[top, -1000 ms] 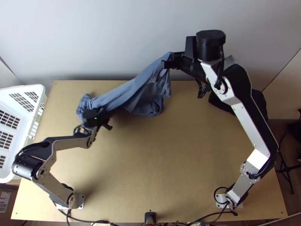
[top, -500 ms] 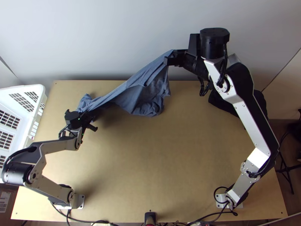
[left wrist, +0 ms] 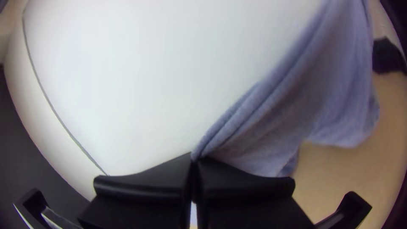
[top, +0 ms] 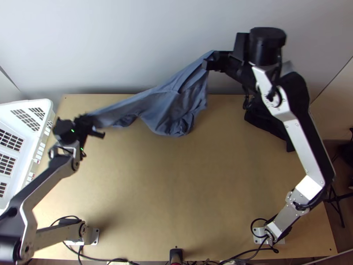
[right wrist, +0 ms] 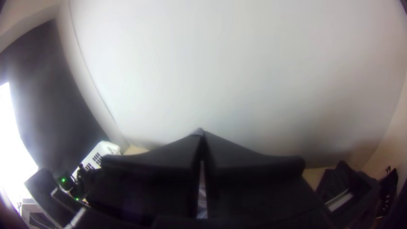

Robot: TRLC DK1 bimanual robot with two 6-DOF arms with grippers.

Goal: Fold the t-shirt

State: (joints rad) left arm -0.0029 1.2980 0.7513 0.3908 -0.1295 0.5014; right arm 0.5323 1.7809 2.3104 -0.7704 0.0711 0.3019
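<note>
In the top view the blue-grey t-shirt [top: 165, 106] hangs stretched between the grippers, its middle drooping in loose folds near the table's far edge. My left gripper [top: 90, 121] has its left end at the far left; my right gripper [top: 211, 61] holds the other end high against the wall. In the left wrist view my left gripper [left wrist: 195, 160] is shut on a gathered edge of the shirt [left wrist: 313, 93]. My right gripper [right wrist: 201, 135] is closed in the right wrist view, a bit of cloth [right wrist: 197, 131] at its tips.
A white slotted basket [top: 33, 119] stands along the left edge of the table [top: 176, 185]. Dark cloth [top: 267, 128] lies at the far right, behind the right arm. A small black device [top: 176, 255] is at the near edge, with cables beside it.
My left gripper has moved left and a little up the picture, drawing the shirt's end along and off its earlier spot. My right gripper has shifted slightly right and up, still with cloth.
</note>
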